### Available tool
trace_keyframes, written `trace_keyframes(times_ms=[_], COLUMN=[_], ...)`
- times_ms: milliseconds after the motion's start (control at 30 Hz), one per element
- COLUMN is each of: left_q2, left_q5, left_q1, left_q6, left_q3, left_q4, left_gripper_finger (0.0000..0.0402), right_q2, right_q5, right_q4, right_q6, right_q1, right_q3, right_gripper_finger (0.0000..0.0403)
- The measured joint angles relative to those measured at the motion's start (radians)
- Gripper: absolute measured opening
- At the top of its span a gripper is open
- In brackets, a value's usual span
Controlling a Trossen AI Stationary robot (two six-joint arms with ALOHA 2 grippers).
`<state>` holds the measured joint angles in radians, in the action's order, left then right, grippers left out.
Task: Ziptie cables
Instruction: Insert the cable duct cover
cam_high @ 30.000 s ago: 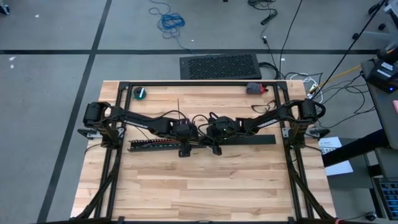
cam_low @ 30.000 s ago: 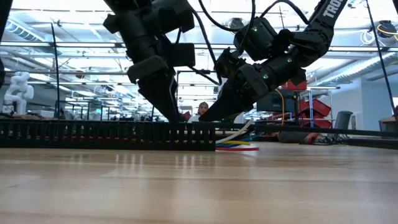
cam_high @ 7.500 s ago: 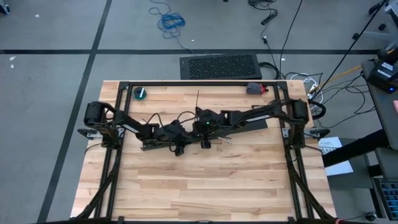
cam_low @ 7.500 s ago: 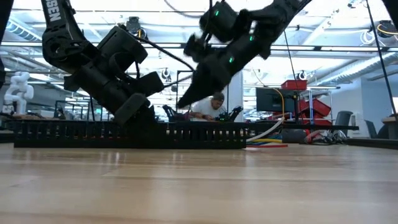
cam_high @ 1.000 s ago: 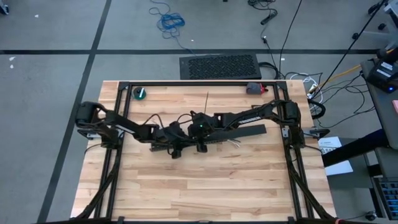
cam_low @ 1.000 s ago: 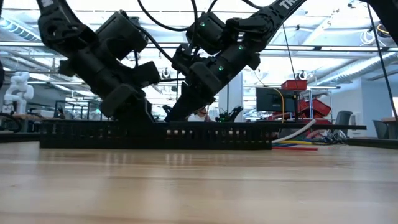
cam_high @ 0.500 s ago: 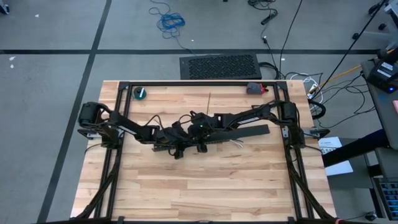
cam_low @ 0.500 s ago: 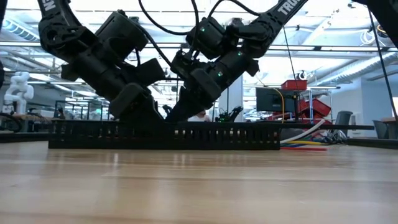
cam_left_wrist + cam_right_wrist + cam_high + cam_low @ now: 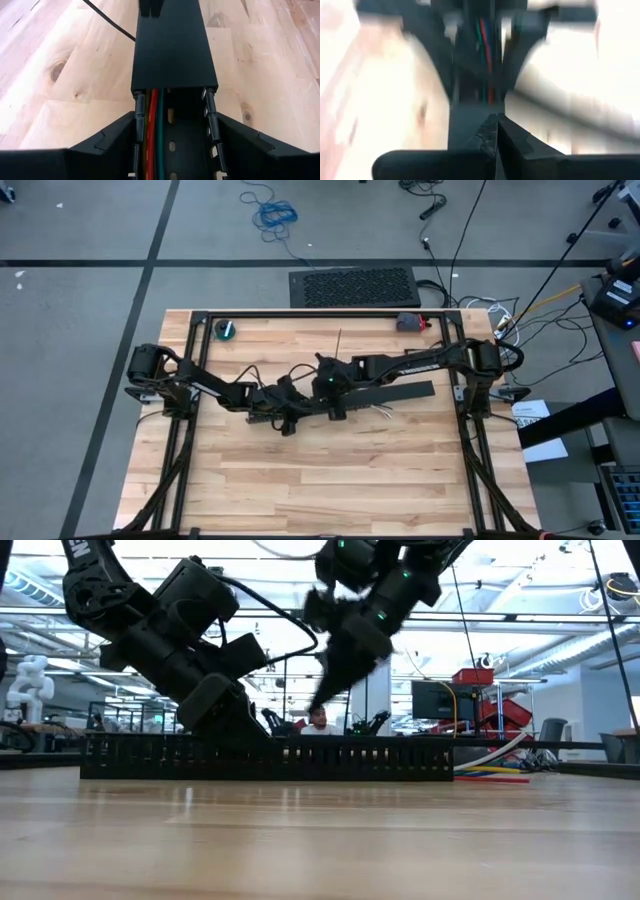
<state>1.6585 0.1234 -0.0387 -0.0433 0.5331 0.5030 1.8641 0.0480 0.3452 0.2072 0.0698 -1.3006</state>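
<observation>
At the middle of the wooden table [image 9: 300, 480] the black slotted duct [image 9: 265, 757] lies lengthwise with the cables [image 9: 154, 131] inside it, their coloured ends spilling from its right end in the low view; the left gripper [image 9: 172, 135] straddles the duct, its fingers [image 9: 117, 132] spread wide and pressed against both walls, holding it steady; the right gripper [image 9: 496, 137], fingers pressed together and empty, hangs raised just above the duct, which a flat black cover [image 9: 172, 45] closes ahead of the left gripper; a thin black ziptie tail sticks out from the duct's back side; the step looks like readying the wires for binding; the next move probably calls for taking hold of the ziptie tail.
</observation>
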Motion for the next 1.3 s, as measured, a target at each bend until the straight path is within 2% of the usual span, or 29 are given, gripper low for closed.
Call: trace_keyframes(times_ms=[167, 467, 733, 833, 1067, 1167, 1300], left_q2=[0.000, 0.025, 0.047, 0.051, 0.049, 0.010, -0.085], left_q5=[0.001, 0.008, 0.008, -0.006, -0.044, -0.057, -0.066], left_q1=[0.000, -0.001, 0.000, 0.001, 0.023, 0.024, 0.023], left_q6=[-0.001, -0.003, 0.001, 0.001, -0.002, -0.021, -0.032], left_q3=[0.000, -0.002, -0.002, -0.001, 0.002, 0.001, 0.001], left_q4=[-0.001, 0.041, 0.074, 0.093, 0.099, 0.062, -0.089], left_gripper_finger=[0.0244, 0.0245, 0.0247, 0.0265, 0.0340, 0.0346, 0.0347], right_q2=[0.006, 0.097, 0.109, 0.110, 0.111, 0.111, 0.111], right_q5=[-0.026, 0.078, 0.096, 0.093, 0.092, 0.091, 0.093], right_q4=[0.055, -0.196, -0.212, -0.208, -0.207, -0.207, -0.207], right_q6=[-0.009, -0.015, -0.039, -0.039, -0.039, -0.039, -0.037], right_q1=[0.000, 0.002, 0.009, 0.009, 0.009, 0.009, 0.012], right_q3=[0.043, 0.079, 0.078, 0.078, 0.079, 0.079, 0.080], right_gripper_finger=[0.0000, 0.0000, 0.0000, 0.0000, 0.0000, 0.0000, 0.0000])
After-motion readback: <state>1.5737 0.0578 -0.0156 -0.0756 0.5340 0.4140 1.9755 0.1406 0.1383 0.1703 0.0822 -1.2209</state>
